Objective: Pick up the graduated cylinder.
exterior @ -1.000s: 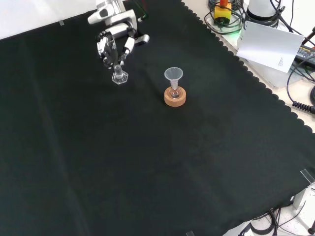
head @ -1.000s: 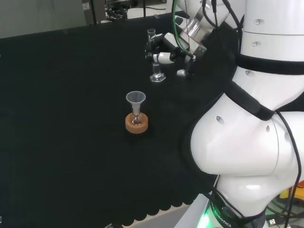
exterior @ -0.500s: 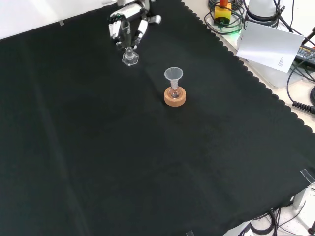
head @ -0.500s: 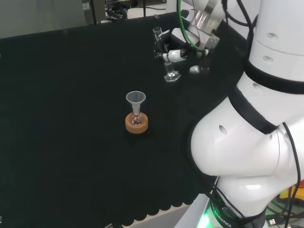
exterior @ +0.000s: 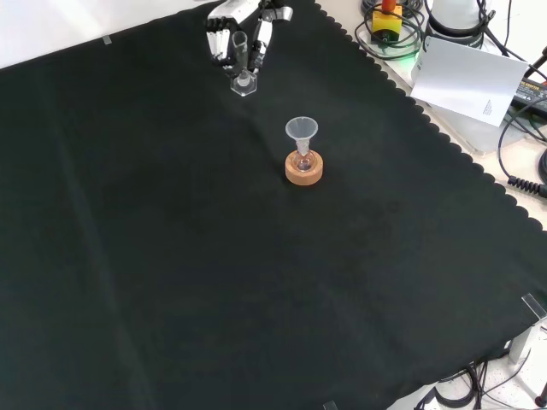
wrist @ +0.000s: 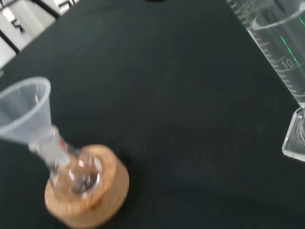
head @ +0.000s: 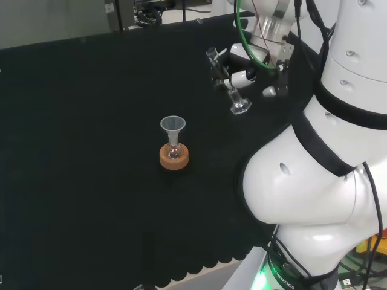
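cloth: a black cloth point(exterior: 256, 282) is covering the bench, its scalloped edge running down the right side of the front view.
flask group: a small clear glass flask point(exterior: 302, 161) is sitting in a round cork ring stand point(exterior: 304, 170) near the middle of the cloth, with a clear plastic funnel point(exterior: 301, 131) standing in its neck; in the wrist view the cork ring stand point(wrist: 90, 200), the flask point(wrist: 74, 174) and the funnel point(wrist: 24, 112) are showing close up.
task thing: a clear glass graduated cylinder with a hexagonal foot point(exterior: 243, 68) is hanging clear of the cloth, farther off than the flask group in the front view, and up and to the right of the funnel point(head: 173, 125) in the head view.
cylinder tilt: in the head view the cylinder point(head: 230, 90) is leaning, with its mouth toward the view's upper left and its foot toward the lower right.
cylinder detail: in the wrist view the cylinder point(wrist: 281, 57) is showing printed scale marks on its clear wall; whether it is holding any liquid cannot be told.
hand: the black and white robot hand point(exterior: 244, 26) is coming in from the top of the front view, its fingers curling round the upper part of the cylinder and holding it.
hand, head view: the hand point(head: 251, 69) is sitting just left of the arm's big white links point(head: 314, 181), with the cylinder pinched between its fingers.
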### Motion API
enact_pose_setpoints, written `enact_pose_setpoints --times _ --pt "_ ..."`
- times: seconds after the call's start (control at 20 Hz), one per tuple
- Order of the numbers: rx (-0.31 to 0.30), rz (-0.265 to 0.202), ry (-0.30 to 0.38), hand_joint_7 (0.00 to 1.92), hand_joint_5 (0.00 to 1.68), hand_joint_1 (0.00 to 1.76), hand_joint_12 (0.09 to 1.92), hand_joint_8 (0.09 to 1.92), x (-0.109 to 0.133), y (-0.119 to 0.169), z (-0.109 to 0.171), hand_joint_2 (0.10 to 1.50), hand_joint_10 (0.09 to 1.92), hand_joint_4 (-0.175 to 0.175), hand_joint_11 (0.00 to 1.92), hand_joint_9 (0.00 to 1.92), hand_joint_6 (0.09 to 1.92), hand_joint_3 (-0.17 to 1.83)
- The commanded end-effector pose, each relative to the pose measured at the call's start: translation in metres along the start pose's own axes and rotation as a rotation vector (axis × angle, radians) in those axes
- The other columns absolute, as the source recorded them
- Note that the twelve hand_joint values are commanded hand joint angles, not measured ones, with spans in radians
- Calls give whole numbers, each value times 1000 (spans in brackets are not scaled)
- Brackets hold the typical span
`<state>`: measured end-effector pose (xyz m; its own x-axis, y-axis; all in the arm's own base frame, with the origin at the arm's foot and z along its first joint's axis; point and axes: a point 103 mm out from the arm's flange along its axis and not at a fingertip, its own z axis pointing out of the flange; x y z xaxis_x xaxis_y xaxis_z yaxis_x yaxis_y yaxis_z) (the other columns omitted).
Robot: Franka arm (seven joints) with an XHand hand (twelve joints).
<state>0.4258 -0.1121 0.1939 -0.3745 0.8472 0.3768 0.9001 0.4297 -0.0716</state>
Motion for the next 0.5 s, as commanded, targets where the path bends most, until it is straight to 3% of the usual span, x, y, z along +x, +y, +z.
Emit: enact_pose_setpoints --times 0.05,0.5 --pt "100 4 -11 1022 992 1262 767 968 7 -21 13 1105 120 -175 1262 1410 986 -2" --pt "203 -18 -70 1023 993 1263 763 965 24 -39 20 1104 113 -175 1267 1415 982 -1"
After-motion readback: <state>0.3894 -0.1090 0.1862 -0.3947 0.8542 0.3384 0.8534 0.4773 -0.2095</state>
